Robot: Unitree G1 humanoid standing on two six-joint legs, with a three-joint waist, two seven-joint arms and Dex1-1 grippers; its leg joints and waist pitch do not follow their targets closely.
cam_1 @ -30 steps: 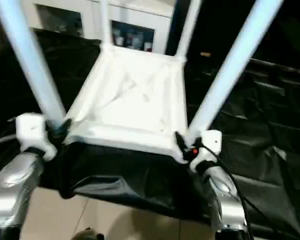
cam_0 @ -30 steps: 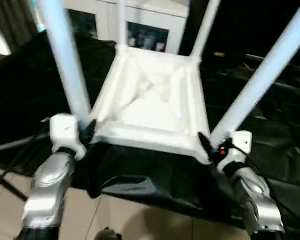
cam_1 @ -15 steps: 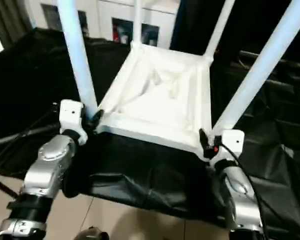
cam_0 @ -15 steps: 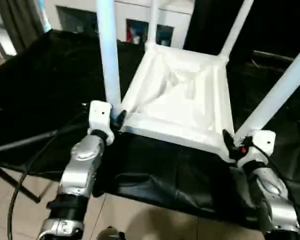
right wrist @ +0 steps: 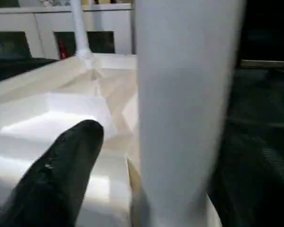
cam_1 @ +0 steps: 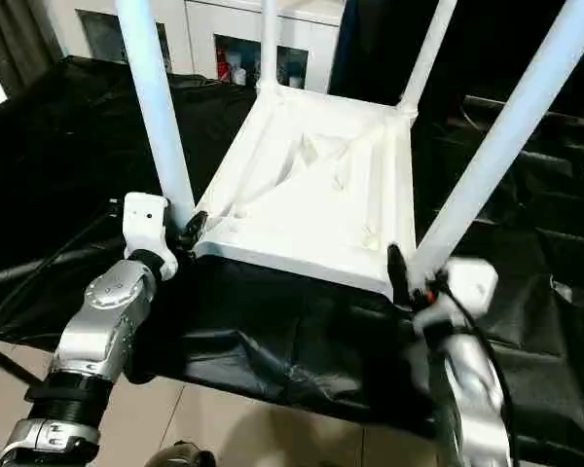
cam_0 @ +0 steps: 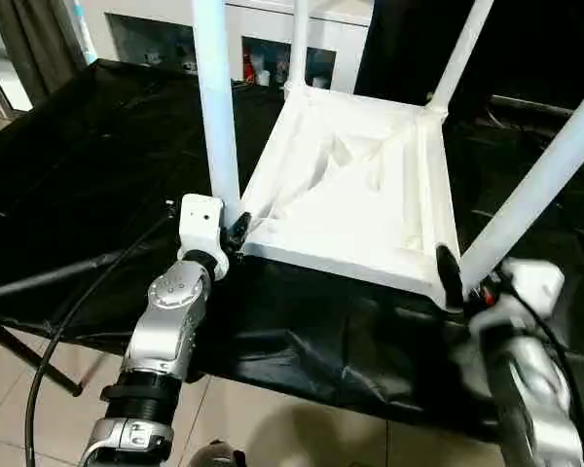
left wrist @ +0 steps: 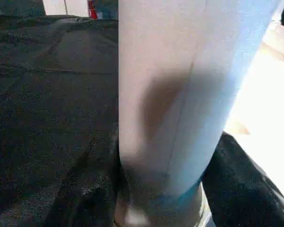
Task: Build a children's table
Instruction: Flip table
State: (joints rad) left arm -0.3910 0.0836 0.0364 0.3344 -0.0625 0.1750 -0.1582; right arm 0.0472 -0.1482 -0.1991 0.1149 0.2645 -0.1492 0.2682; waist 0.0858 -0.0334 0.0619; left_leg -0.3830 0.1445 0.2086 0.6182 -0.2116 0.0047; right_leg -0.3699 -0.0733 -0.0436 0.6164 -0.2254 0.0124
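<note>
The children's table lies upside down on the black cloth, legs up, the near left leg clamped by the left gripper and the right gripper opening at the near right leg; uneven lifting could twist a leg from its socket.

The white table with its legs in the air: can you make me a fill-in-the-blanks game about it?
1. The white table top lies upside down on a ____ cloth.
2. ____ white legs stick up from its corners.
3. The left gripper is at the base of the near left leg, and the right gripper is at the base of the near ____ leg.
4. Behind the table stands a white ____ with glass doors.

Missing words: black; four; right; cabinet
</note>
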